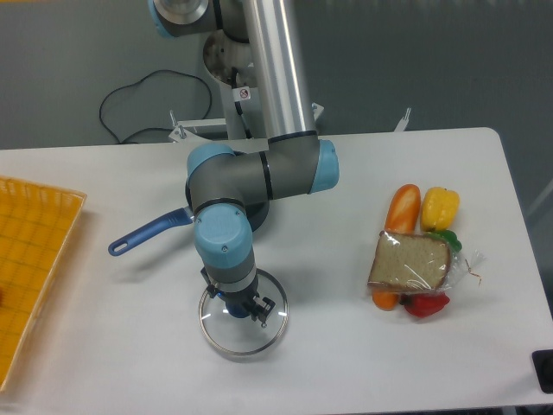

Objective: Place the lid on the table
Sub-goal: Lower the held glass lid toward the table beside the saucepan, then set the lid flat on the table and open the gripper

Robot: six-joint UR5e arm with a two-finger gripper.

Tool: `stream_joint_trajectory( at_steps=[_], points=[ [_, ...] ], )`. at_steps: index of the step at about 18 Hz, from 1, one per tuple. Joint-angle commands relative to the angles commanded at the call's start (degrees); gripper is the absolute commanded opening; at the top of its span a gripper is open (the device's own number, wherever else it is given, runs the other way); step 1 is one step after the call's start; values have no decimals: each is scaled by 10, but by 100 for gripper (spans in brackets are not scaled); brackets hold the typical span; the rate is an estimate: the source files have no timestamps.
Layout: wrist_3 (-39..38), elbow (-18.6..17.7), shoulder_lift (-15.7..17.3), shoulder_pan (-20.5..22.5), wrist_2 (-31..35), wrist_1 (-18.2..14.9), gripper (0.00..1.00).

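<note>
Where gripper (pixel 240 307) points: lid (pixel 243 326) beneath.

Arm (pixel 259 95) sticker (pixel 244 93) seemingly a sign, unreadable.

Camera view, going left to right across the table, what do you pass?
Yellow-orange grid tray → blue saucepan handle → glass lid with the gripper over it → wrapped bread slice → yellow pepper.
</note>
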Motion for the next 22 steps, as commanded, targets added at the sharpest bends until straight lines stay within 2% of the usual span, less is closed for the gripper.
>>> stream_joint_trajectory(
  at_steps=[22],
  points=[
    [-22, 0, -10, -4, -2, 1, 45]
  ],
)
